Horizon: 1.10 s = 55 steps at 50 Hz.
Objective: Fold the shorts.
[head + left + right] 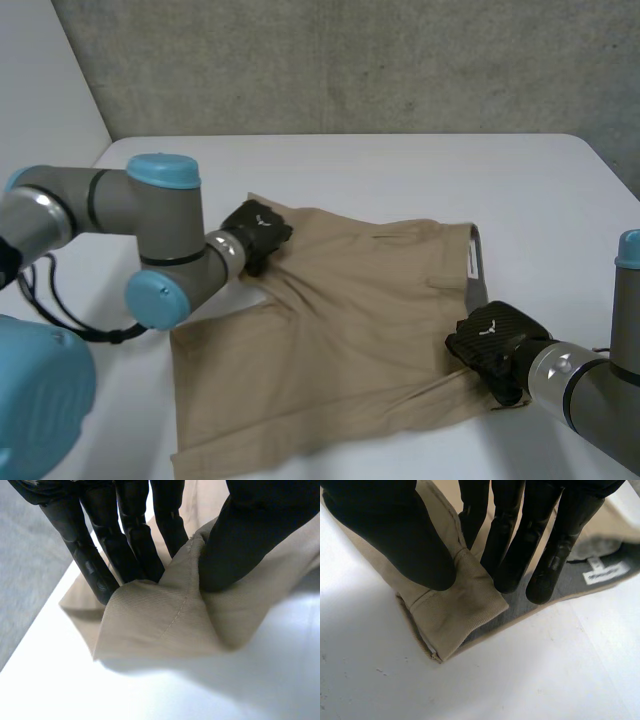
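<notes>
The tan shorts [340, 330] lie spread on the white desk [400, 170], with the waistband to the right. The left hand [255, 232] pinches their far left corner between fingers and thumb. The right hand [495, 340] pinches the near right waistband corner.

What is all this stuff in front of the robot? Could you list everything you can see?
shorts: one, tan, spread on the table, rumpled.
label: one, white, inside the grey waistband.
table: one, white, under everything.
wall: one, grey concrete, behind the table.
arms: two, grey with light-blue caps, one at each side.
left hand: one, black, fingers and thumb pinching a fold near the shorts' far left corner.
right hand: one, black, fingers and thumb pinching the waistband's near corner.
</notes>
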Available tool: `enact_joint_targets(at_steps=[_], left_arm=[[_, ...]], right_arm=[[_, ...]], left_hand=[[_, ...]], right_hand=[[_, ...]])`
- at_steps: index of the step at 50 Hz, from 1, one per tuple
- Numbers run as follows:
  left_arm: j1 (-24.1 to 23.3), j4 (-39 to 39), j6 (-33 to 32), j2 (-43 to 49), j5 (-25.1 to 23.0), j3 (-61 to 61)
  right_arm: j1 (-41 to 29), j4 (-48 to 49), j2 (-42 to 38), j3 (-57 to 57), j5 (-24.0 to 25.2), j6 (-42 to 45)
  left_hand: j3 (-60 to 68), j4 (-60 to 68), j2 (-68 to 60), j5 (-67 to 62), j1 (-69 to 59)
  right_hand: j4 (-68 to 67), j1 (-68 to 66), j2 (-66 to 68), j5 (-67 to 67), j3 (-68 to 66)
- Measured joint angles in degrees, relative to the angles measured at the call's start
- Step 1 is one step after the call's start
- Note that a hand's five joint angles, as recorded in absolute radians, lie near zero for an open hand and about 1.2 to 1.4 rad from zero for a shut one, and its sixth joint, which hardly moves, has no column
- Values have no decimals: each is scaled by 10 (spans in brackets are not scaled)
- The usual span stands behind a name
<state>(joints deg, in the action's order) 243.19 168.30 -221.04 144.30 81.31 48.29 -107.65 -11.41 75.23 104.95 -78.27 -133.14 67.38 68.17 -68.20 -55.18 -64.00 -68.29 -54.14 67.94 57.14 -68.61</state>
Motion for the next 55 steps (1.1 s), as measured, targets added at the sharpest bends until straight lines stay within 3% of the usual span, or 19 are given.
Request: enact_joint_targets(at_steps=[5,15,20,29,36,44,47,48,50,55], left_arm=[[24,11,-14,-51,34,92],[55,134,16,-156,72,265],[59,156,52,-177,73,287],[56,154,107,-200,67,295],[50,151,114,-202,60,295],[50,150,110,-196,50,291],[50,146,108,-193,49,290],[50,143,107,-192,50,291],[51,139,107,-192,51,292],[56,118,107,-193,63,309]], right_arm=[[-1,0,0,1,0,0],[-7,0,0,2,0,-12],[-8,0,0,2,0,-18],[-7,0,0,2,-1,-20],[-7,0,0,4,-1,-20],[-6,0,0,7,0,-20],[-4,1,0,7,0,-20],[-3,1,0,7,0,-20],[-3,1,0,7,0,-20],[-2,1,1,7,1,-20]], left_hand=[[0,0,0,0,0],[-30,-37,36,5,9],[-119,-129,130,86,93],[-130,-140,141,103,100],[-205,-216,216,184,176],[-207,-219,219,188,176],[-177,-184,180,159,137],[-94,-101,102,78,48],[-25,-31,31,12,-5],[7,2,-3,2,-5]], right_hand=[[0,0,0,0,0],[0,0,0,0,0],[0,0,0,0,0],[0,0,0,0,0],[0,0,0,0,0],[0,0,0,0,0],[0,0,0,0,0],[0,0,0,0,0],[0,0,0,0,0],[0,0,0,0,0]])
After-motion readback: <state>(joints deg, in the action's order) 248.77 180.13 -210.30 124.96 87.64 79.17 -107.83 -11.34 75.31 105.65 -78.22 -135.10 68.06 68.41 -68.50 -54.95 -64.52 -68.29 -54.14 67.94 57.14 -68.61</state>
